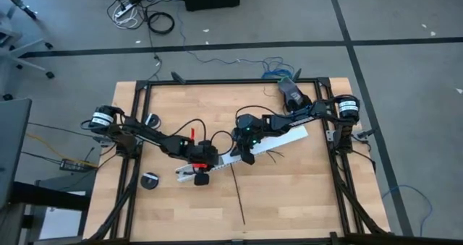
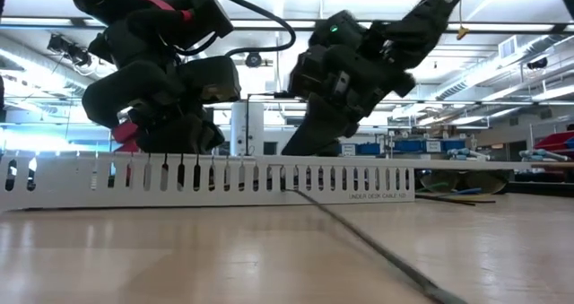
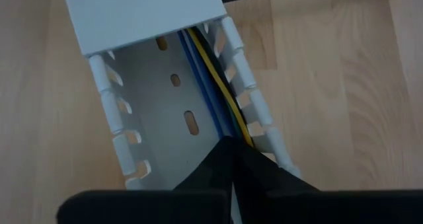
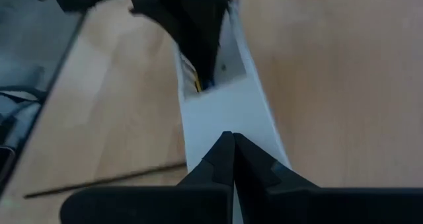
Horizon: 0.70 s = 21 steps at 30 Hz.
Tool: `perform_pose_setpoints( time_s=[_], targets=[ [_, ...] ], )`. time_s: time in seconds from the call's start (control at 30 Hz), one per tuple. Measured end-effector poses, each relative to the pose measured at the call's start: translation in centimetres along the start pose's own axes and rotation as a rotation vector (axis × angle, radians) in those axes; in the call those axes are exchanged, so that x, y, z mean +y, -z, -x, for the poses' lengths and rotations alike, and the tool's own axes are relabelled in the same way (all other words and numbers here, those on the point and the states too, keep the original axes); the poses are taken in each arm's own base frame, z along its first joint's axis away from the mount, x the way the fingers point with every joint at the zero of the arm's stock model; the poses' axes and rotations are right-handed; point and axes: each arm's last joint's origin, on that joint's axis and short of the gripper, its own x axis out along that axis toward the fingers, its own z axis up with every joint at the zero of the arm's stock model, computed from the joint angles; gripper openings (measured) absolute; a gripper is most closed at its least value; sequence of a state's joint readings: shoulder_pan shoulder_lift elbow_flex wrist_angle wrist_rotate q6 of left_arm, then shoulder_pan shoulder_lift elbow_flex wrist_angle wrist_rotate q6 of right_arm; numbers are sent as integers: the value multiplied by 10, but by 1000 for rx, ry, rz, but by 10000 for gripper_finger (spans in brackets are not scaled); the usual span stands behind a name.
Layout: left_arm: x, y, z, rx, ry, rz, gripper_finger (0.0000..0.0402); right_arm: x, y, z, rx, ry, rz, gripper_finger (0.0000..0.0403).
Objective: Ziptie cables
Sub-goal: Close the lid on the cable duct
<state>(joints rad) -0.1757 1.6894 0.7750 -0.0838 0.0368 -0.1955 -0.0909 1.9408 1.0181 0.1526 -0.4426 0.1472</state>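
Left wrist view: cables (image 3: 210,78) ahead of closed left gripper (image 3: 231,159).

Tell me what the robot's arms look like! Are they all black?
Mostly, yes. Both are dark, chunky jointed arms with thin black cords looping beside them. The left arm has red patches near its wrist, and the right arm shows a small green light. Each ends in an end effector with two dark pointed fingers: the left end effector, the right end effector.
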Motion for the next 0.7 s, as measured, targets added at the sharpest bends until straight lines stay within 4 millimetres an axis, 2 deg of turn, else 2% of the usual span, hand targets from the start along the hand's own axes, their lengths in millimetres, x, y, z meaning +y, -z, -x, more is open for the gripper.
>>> perform_pose_setpoints(
  time_s=[0.13, 0.33, 0.7],
  targets=[
    [0, 2, 0, 14, -1, 4, 0, -2, -6, -19, -8, -43, 37, 0],
    [1, 2, 0, 18, -3, 3, 0, -1, -16, -17, -17, -50, 62, 0],
    [-1, -2, 6, -28, -39, -45, 1, -1, -13, -17, 16, -52, 50, 0]
  ],
)
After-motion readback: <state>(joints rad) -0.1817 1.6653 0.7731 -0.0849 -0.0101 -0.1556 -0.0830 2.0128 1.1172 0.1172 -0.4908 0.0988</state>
